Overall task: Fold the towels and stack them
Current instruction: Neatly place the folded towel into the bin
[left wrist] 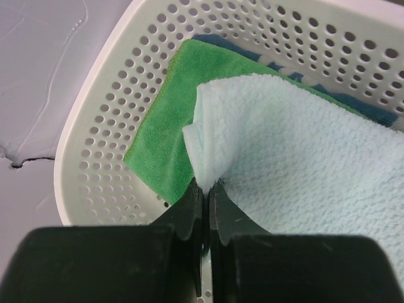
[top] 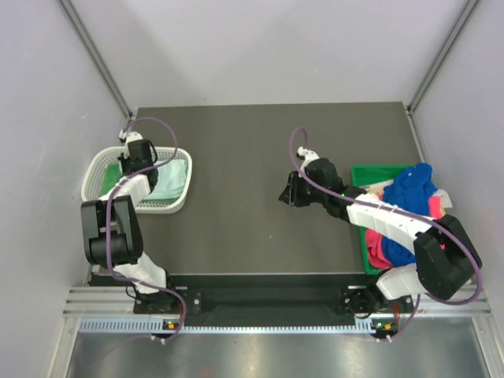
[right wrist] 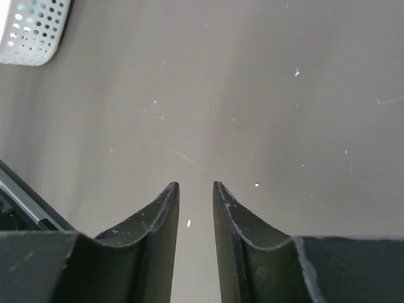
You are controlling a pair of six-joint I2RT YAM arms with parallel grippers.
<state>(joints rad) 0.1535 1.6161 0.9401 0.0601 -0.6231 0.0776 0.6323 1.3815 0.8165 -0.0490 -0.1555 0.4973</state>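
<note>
In the white mesh basket (top: 101, 165) (left wrist: 95, 151) a pale mint-white towel (left wrist: 303, 151) (top: 169, 179) lies folded on top of a green towel (left wrist: 167, 126) and a blue-and-white patterned towel (left wrist: 379, 113). My left gripper (left wrist: 206, 184) (top: 128, 161) is shut on the mint towel's near corner, which stands pinched up. My right gripper (right wrist: 196, 184) (top: 285, 194) hovers over the bare dark table (right wrist: 252, 95), jaws apart with nothing between them. At the right, a royal blue towel (top: 413, 185) and a pink/red towel (top: 378, 250) lie heaped in the green bin (top: 364, 172).
The basket's corner (right wrist: 31, 31) shows at the top left of the right wrist view. Grey walls enclose the table on three sides. The arm bases stand along the near edge.
</note>
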